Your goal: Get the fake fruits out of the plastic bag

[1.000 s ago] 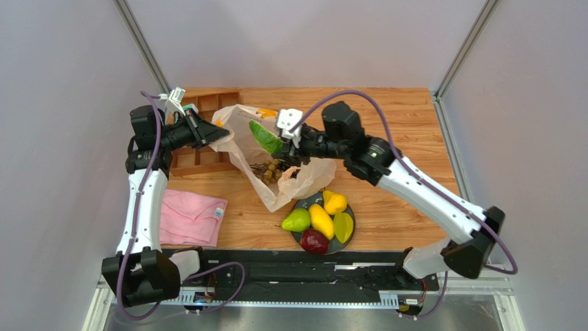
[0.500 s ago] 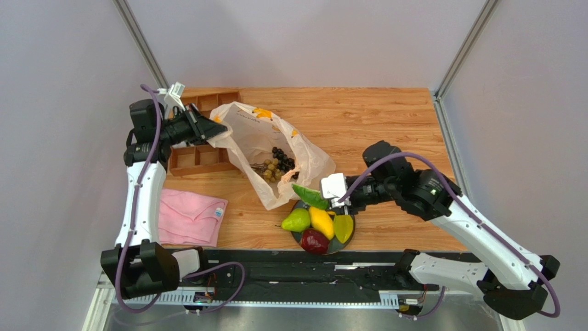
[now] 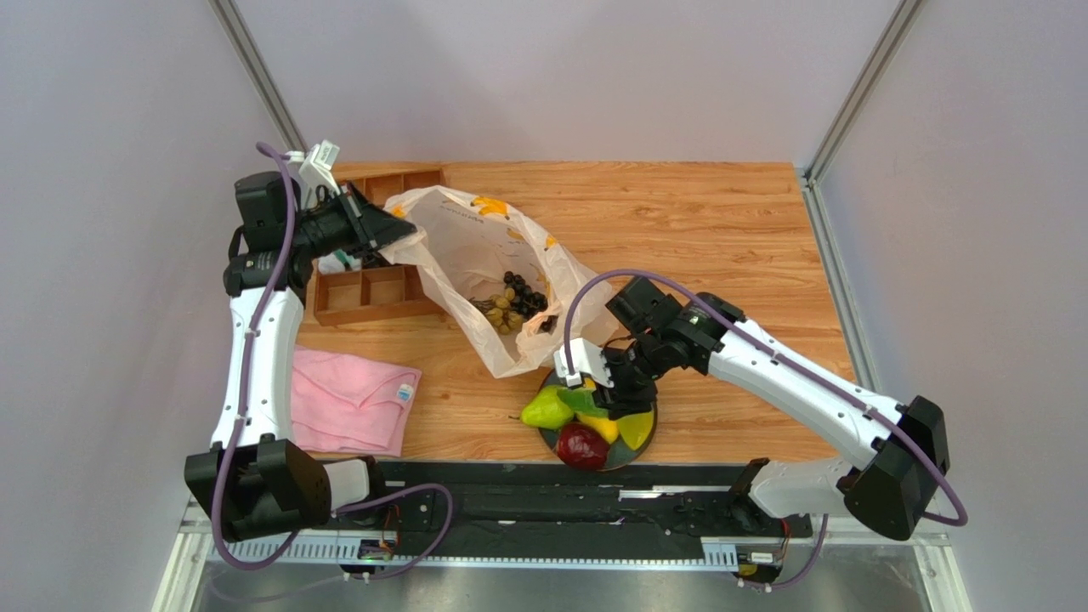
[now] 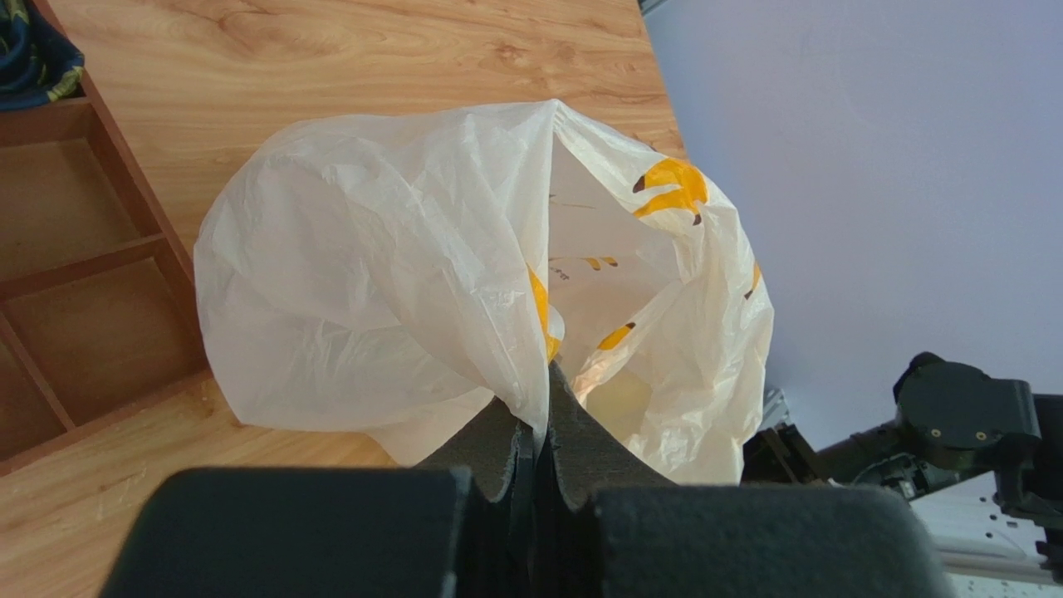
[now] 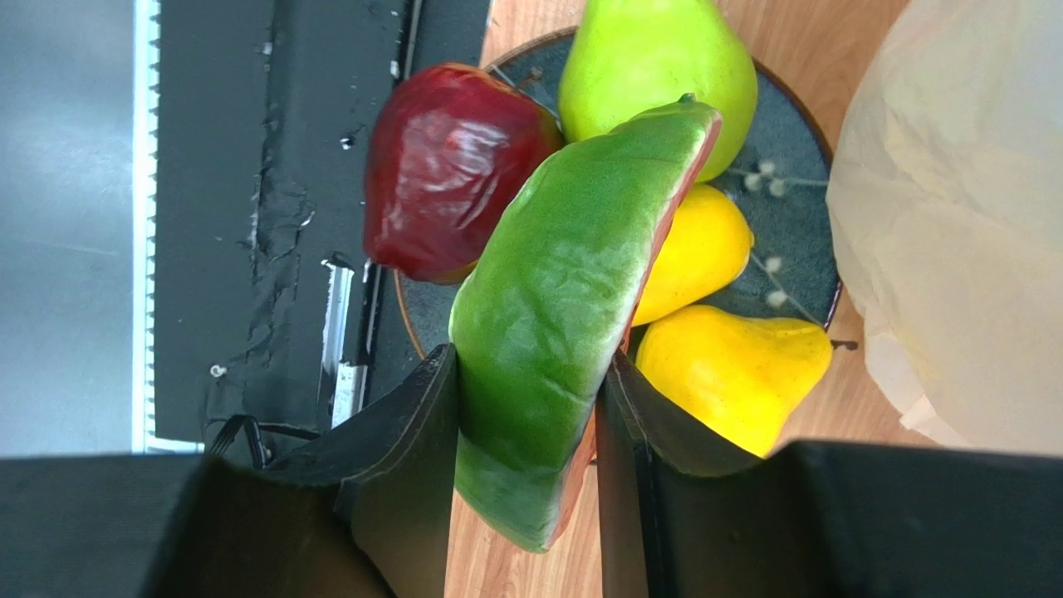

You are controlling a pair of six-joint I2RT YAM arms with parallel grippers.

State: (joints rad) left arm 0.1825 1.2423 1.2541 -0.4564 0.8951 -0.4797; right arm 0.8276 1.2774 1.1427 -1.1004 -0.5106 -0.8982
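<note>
— Top external: how far along?
— Mostly. Plastic bag (image 4: 374, 287) lies behind the plate (image 5: 786, 199), left gripper (image 4: 539, 417) pinching its rim. Right gripper (image 5: 524, 374) clamps the watermelon slice (image 5: 562, 262) above the plate's fruits (image 5: 655, 62). Grape bunches (image 3: 515, 301) sit inside, not out yet.

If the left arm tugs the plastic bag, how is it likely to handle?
Probably floppy: the plastic bag hangs in crumpled folds from the left gripper's pinch, so it would likely collapse if released. It looks thin and translucent, so probably very light. The grape bunches inside may anchor its bottom, so a tug might stretch it rather than slide it.
</note>
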